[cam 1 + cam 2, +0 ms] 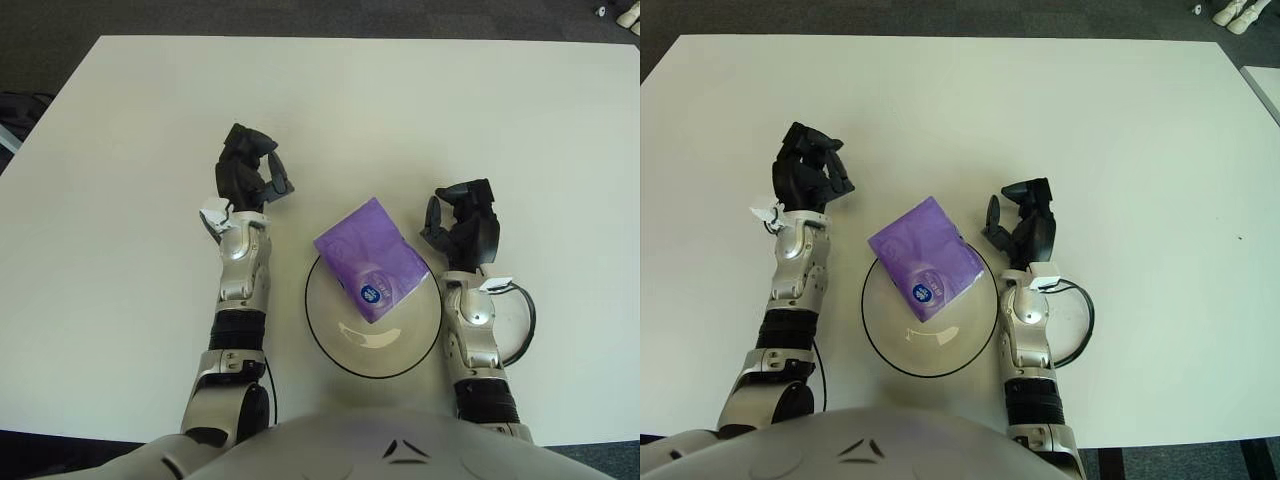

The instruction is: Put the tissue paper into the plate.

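A purple tissue pack [370, 259] with a blue round sticker lies on the far part of the clear plate with a dark rim [345, 354], its far corner reaching over the rim. My right hand [462, 225] shows just right of the pack, fingers spread and holding nothing, apart from the pack. My left hand [250, 170] shows left of the plate over the white table, fingers curled and holding nothing.
The white table [420, 110] stretches wide beyond the plate. A thin dark cable loops by my right wrist [528, 320]. Dark floor borders the table at the far edge and left corner.
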`<state>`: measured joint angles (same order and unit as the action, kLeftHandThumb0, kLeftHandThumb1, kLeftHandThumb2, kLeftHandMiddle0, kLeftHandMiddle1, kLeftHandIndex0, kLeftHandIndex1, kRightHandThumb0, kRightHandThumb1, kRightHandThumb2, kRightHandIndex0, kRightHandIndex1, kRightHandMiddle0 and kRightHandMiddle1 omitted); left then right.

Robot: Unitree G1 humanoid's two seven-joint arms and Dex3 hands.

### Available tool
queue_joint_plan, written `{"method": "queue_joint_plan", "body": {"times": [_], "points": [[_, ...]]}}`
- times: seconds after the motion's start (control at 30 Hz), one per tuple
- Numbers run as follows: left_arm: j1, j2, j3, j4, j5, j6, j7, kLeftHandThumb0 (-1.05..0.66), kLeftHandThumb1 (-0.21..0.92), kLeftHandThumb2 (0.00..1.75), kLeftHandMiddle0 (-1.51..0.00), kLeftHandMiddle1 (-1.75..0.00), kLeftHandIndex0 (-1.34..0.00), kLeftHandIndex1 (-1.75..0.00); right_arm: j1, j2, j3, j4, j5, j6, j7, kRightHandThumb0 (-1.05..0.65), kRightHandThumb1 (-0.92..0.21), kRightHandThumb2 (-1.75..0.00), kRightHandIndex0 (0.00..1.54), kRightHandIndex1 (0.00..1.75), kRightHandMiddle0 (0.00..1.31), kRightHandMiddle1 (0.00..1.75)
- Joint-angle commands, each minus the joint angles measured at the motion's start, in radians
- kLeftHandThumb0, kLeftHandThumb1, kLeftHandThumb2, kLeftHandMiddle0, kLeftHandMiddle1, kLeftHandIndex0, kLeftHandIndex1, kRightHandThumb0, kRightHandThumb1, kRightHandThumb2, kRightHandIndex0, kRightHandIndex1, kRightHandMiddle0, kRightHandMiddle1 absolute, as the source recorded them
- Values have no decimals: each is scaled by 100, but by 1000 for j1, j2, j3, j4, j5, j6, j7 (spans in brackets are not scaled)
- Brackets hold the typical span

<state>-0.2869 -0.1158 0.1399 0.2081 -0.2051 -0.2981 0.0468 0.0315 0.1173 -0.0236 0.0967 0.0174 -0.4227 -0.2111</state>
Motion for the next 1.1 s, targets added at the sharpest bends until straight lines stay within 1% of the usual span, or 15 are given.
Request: {"method": "queue_joint_plan", "body": {"times": [0.0,0.17,0.27,0.43,0.63,0.83,1.07], "points": [[43,16,-9,4,-6,36,-34,-52,22,144,-110,-175,-69,-175,64,25,-6,40,13,38,3,-40,-60,-97,58,147,39,175],[64,32,-20,-7,3,64,-63,-53,20,147,-112,-175,-71,-175,65,25,-9,43,18,35,4,-40,-60,-97,58,147,39,175],[93,53,-39,-11,20,85,-92,-53,19,148,-113,-175,-72,-175,65,30,-10,45,9,23,-6,-40,-60,-97,59,147,39,175],[122,73,-56,-22,42,120,-108,-53,20,147,-112,-175,-71,-175,68,33,-7,42,9,14,-10,-40,-59,-98,59,147,40,175],[159,91,-76,-45,58,148,-127,-51,23,143,-108,-175,-68,-175,73,33,-6,29,14,24,-9,-40,-58,-99,60,147,41,175],[190,106,-88,-40,71,137,-149,-50,26,140,-107,-175,-66,-175,78,36,-6,18,23,31,-7,-40,-58,-100,60,148,41,175],[222,109,-100,-50,94,171,-131,-49,28,137,-104,-175,-64,-175,84,30,-1,13,20,24,1,-41,-56,-102,61,147,42,175]]}}
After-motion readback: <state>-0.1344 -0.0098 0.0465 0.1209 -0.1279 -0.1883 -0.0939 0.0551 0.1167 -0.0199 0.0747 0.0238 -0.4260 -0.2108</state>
